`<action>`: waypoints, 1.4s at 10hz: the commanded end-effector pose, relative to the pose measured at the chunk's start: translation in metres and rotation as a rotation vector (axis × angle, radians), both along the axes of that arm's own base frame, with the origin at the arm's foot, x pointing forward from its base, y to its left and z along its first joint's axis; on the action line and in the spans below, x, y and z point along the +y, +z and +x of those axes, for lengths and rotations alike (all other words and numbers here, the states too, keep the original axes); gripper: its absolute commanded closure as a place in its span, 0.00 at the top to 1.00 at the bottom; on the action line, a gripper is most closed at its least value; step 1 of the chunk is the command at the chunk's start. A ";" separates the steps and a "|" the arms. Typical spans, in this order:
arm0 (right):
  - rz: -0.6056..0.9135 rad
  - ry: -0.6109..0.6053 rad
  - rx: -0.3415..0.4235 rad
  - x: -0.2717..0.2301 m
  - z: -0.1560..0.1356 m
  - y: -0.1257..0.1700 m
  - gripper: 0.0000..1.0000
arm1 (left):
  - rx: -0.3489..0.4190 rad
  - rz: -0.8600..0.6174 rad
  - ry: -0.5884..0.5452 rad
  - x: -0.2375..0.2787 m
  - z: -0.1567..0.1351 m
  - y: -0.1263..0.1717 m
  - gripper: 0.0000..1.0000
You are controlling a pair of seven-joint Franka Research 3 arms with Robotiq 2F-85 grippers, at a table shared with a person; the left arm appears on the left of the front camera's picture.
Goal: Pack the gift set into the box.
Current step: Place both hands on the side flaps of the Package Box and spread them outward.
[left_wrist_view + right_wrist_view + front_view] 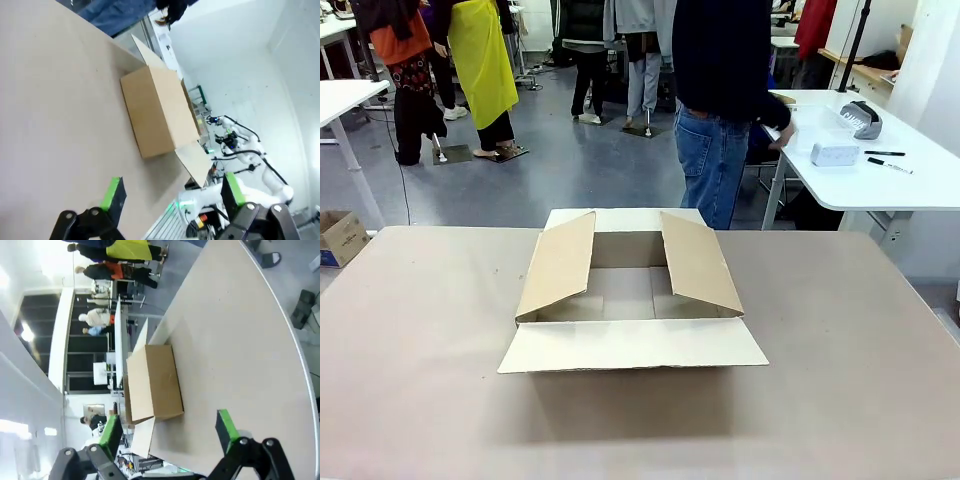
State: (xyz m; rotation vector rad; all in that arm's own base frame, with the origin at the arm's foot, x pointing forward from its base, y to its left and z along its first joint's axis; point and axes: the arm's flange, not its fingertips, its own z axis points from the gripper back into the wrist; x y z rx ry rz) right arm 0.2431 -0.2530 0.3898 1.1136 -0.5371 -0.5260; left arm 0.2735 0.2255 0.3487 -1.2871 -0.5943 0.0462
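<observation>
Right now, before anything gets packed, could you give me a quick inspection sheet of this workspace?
Surface: brown table, carrying one carton.
Job's things: large cardboard box mid-table, flaps open, nothing visible inside; small white box and grey pouch on the white side table, near the person's hand.
Clutter: small brown carton on the floor, left; black pens on the side table.
Tools: left tool open, holding nothing; right tool open, holding nothing.
Cables: one thin dark cable, far left, likely.
Surroundings: person standing at the far side; other people behind.
</observation>
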 end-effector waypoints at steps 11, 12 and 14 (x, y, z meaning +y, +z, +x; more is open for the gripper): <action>-0.838 0.577 -0.114 0.356 0.121 0.124 1.00 | -0.119 0.662 -0.611 -0.274 0.019 0.144 1.00; -0.851 0.682 -0.128 0.385 0.119 0.111 1.00 | -0.088 0.706 -0.652 -0.302 0.021 0.139 1.00; -0.813 0.627 -0.146 0.394 0.089 0.127 1.00 | -0.118 0.661 -0.611 -0.293 0.015 0.163 1.00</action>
